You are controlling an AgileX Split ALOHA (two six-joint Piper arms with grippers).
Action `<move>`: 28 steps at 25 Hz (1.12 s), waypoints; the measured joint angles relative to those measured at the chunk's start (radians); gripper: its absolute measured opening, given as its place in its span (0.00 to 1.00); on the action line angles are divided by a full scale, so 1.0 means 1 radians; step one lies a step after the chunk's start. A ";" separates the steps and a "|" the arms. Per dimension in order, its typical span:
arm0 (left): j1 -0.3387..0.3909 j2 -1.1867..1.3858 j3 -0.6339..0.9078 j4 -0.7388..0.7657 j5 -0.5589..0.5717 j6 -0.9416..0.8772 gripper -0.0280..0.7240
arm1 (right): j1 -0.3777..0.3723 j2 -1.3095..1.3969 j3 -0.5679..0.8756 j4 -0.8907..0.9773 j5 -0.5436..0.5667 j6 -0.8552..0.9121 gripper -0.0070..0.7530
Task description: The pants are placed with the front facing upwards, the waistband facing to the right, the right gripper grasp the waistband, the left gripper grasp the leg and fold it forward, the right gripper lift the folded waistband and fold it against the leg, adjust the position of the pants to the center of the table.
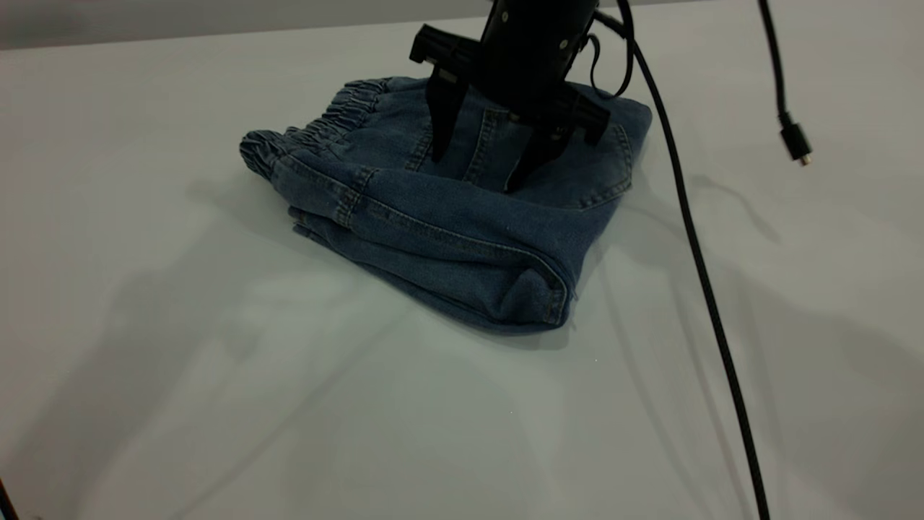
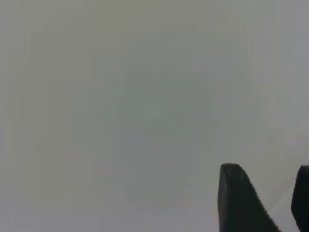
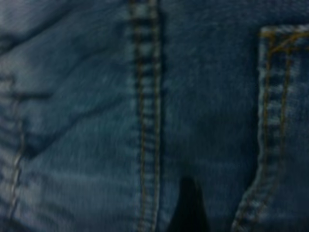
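Tabletop (image 1: 180, 375): plain white, a black cable (image 1: 704, 289) trailing across its right side. Pants (image 1: 447, 217): folded denim bundle at upper centre, long axis running upper left to lower right, gathered waistband (image 1: 339, 115) at the left end. Right gripper (image 1: 473, 166): closing, fingertips spread and pressing on the pants; left gripper (image 2: 260, 203): over bare tabletop, parted, grasping nothing.

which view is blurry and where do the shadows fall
Right wrist view: soft and dim, pressed close to the pants, only tan stitching readable. Left wrist view: featureless pale table, dark fingers at one edge. Exterior view: sharpest; faint arm and cable shadows spread across the table around the pants.
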 joint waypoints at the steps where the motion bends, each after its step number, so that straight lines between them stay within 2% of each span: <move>1: 0.000 -0.002 0.000 0.000 0.000 0.000 0.40 | 0.002 0.014 -0.015 -0.001 0.014 0.016 0.64; 10: 0.000 -0.005 0.000 -0.003 0.000 0.000 0.40 | 0.037 0.032 -0.033 -0.116 0.082 -0.014 0.61; 20: 0.000 -0.005 0.001 0.000 0.000 0.000 0.40 | 0.108 0.035 -0.091 -0.265 0.265 -0.253 0.61; 28: 0.000 -0.005 0.001 0.000 0.000 0.000 0.40 | 0.202 0.034 -0.200 -0.286 0.308 -0.461 0.61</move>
